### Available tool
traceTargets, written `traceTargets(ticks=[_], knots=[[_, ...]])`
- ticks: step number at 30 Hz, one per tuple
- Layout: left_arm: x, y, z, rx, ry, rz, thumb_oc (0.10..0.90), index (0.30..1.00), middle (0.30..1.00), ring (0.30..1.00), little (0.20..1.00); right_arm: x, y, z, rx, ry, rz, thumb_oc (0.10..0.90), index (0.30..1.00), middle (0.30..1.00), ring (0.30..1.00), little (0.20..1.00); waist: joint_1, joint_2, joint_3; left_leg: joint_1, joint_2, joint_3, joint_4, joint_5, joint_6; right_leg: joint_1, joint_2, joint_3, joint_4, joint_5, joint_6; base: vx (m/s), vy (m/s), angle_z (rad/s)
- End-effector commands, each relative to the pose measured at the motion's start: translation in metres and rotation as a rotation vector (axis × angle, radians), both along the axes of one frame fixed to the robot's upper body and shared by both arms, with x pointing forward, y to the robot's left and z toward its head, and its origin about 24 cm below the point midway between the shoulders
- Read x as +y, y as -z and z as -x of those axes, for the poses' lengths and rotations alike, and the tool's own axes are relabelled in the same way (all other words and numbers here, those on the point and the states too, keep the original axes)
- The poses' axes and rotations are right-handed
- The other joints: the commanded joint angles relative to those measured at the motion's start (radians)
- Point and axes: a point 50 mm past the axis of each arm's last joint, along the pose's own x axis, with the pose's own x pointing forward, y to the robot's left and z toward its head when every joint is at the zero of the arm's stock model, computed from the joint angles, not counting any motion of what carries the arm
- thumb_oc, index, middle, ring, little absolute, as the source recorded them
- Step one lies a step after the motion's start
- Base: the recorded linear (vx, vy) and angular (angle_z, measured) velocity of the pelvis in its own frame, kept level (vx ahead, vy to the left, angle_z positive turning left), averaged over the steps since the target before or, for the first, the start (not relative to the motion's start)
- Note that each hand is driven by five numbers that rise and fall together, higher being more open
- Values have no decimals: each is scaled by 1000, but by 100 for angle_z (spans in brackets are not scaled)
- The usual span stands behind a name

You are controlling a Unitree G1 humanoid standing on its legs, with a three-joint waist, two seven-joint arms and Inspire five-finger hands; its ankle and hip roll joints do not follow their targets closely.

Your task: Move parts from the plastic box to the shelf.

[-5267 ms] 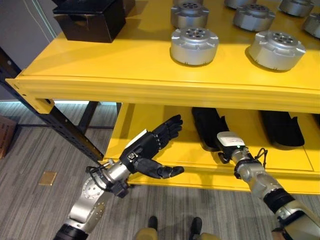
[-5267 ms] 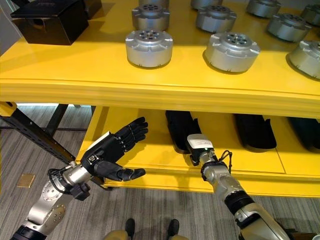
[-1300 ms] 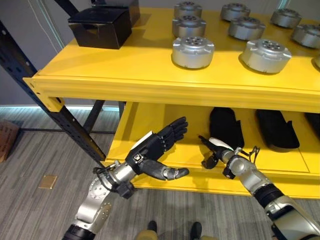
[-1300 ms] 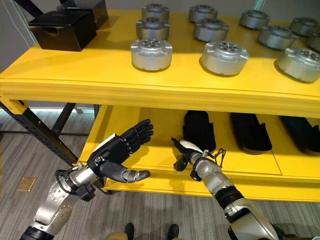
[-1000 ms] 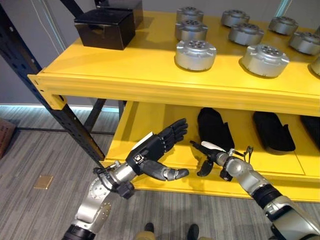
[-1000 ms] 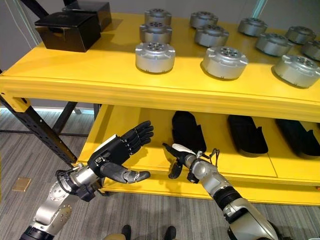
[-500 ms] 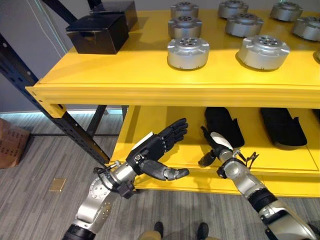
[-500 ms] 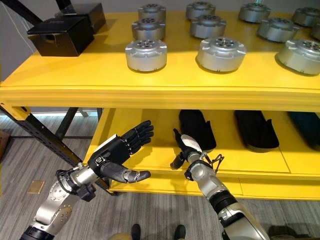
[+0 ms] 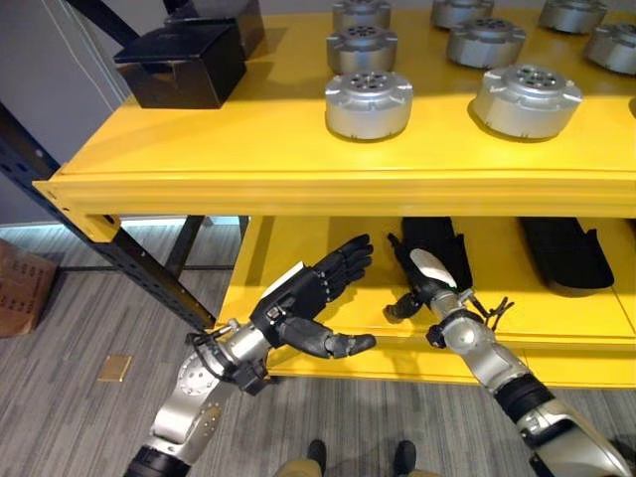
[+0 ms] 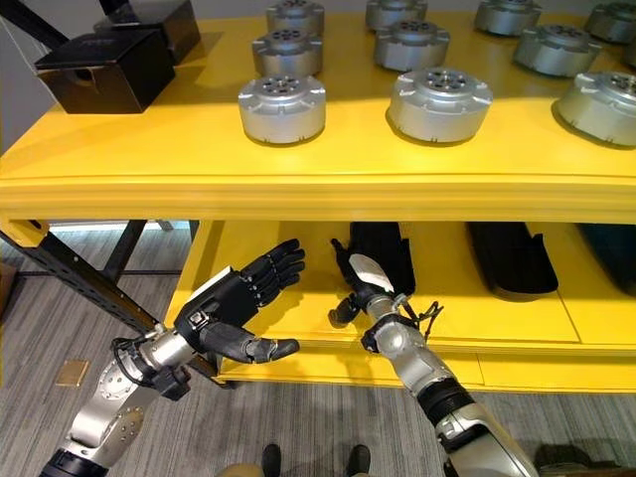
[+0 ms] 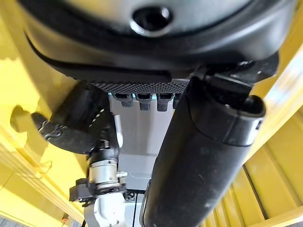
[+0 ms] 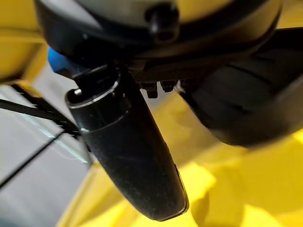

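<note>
Yellow shelf (image 9: 298,159) fills the scene — round silver parts (image 9: 369,102) sit on its top deck, black box (image 9: 181,64) toward its left end. Left hand (image 9: 303,298) hovers before its lower deck, fingers straight and spread; right hand (image 10: 360,278) — empty, fingers loosely extended — reaches beside a black part (image 10: 383,248) lying there.

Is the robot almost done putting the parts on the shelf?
Many round metal parts and black parts already sit on the yellow shelf. Both the left hand and right hand are open and empty. How much is left can't be judged.
</note>
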Motion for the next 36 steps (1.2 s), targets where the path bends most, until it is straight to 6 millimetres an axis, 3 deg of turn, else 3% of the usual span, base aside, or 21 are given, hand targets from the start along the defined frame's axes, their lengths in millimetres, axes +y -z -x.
traceTargets(ticks=[1, 10, 17, 21, 26, 27, 28, 29, 33, 36], knots=[[-16, -43, 0, -230, 49, 109, 900, 1000, 1000, 1000, 1000, 21, -59, -9, -261, -114, -71, 900, 1000, 1000, 1000, 1000, 0, -30, -37, -40, 25, -30, 62, -57, 7, 21, -73, 52, 181, -188, 35, 0, 0, 0], [-16, -43, -1, -231, 43, 111, 900, 1000, 1000, 1000, 1000, 25, -52, -8, -203, -103, -115, 900, 1000, 1000, 1000, 1000, -4, -29, -38, -35, 25, -28, 58, -55, 6, 22, -74, 53, 178, -186, 34, 0, 0, 0], [-20, -44, -1, -230, 44, 119, 900, 1000, 1000, 1000, 1000, 17, -56, -13, -333, -8, -61, 900, 1000, 1000, 1000, 1000, -1, -24, -39, -34, 22, -26, 53, -54, 7, 23, -75, 51, 174, -183, 33, 0, 0, 0], [-17, -43, 1, -232, 26, 129, 900, 1000, 1000, 1000, 1000, 21, -73, -5, -484, -50, -132, 900, 1000, 1000, 1000, 1000, -8, -20, -40, -32, 22, -21, 48, -53, 9, 22, -76, 54, 171, -182, 34, 0, 0, 0], [-12, -42, 4, -236, -31, 151, 900, 1000, 1000, 1000, 1000, 36, -103, 22, -692, -190, -186, 900, 1000, 1000, 1000, 1000, -28, -18, -38, -31, 20, -12, 44, -55, 10, 15, -77, 64, 171, -182, 37, -2, 21, -1], [-8, -43, 5, -242, -71, 166, 900, 1000, 1000, 1000, 1000, 41, -119, 40, -759, -263, -234, 900, 1000, 1000, 1000, 1000, -39, -20, -38, -30, 21, -5, 41, -56, 10, 13, -76, 71, 167, -180, 39, -6, 25, -6], [-8, -43, 5, -243, -75, 170, 900, 1000, 1000, 1000, 1000, 41, -121, 44, -772, -275, -245, 900, 1000, 1000, 1000, 1000, -40, -20, -38, -29, 21, -3, 41, -57, 10, 12, -76, 72, 167, -180, 39, -10, 28, -9], [-3, -44, 7, -245, -106, 184, 900, 1000, 1000, 1000, 1000, 40, -132, 62, -786, -345, -316, 900, 1000, 1000, 1000, 1000, -53, -24, -42, -28, 22, 7, 38, -60, 9, 9, -75, 80, 159, -177, 42, -8, 13, -13], [6, -45, 13, -257, -145, 194, 900, 1000, 1000, 1000, 1000, 33, -139, 91, -749, -435, -365, 900, 1000, 1000, 1000, 1000, -73, -32, -47, -26, 23, 27, 31, -62, 9, 5, -73, 92, 140, -164, 49, -17, -3, -11], [12, -46, 18, -265, -182, 202, 900, 1000, 1000, 1000, 1000, 22, -134, 99, -684, -409, -438, 900, 1000, 1000, 1000, 1000, -88, -39, -50, -20, 26, 43, 23, -64, 10, 4, -70, 102, 122, -153, 54, -29, -30, -11]])
